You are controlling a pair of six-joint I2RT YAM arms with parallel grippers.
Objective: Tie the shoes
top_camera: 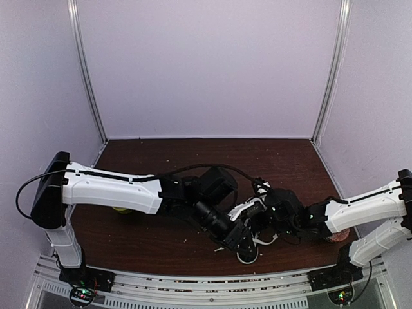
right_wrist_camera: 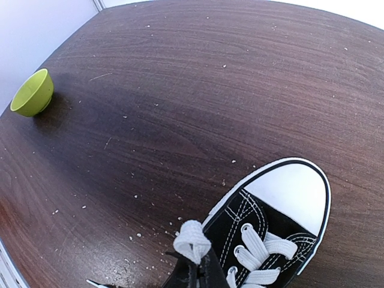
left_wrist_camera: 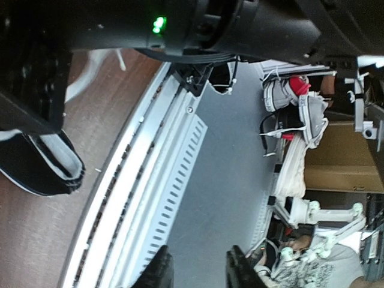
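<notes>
Tying the black canvas sneaker (right_wrist_camera: pixel 231 225).
Right hand (right_wrist_camera: pixel 195 270) pinches its flat white lace (right_wrist_camera: pixel 192 240); left hand (left_wrist_camera: pixel 195 270), spread empty near the sneaker, should probably catch the other strand.

- The gripper (right_wrist_camera: pixel 198 267) is at the view's bottom edge, its jaws pinched on a white lace (right_wrist_camera: pixel 192 240) that loops just past the tips.
- The shoe (right_wrist_camera: pixel 270 240) lies just to its right, with the toe cap (right_wrist_camera: pixel 294 192) pointing away.
- A green bowl (right_wrist_camera: pixel 33 92) stands far ahead and to the left on the table (right_wrist_camera: pixel 180 90).
</notes>
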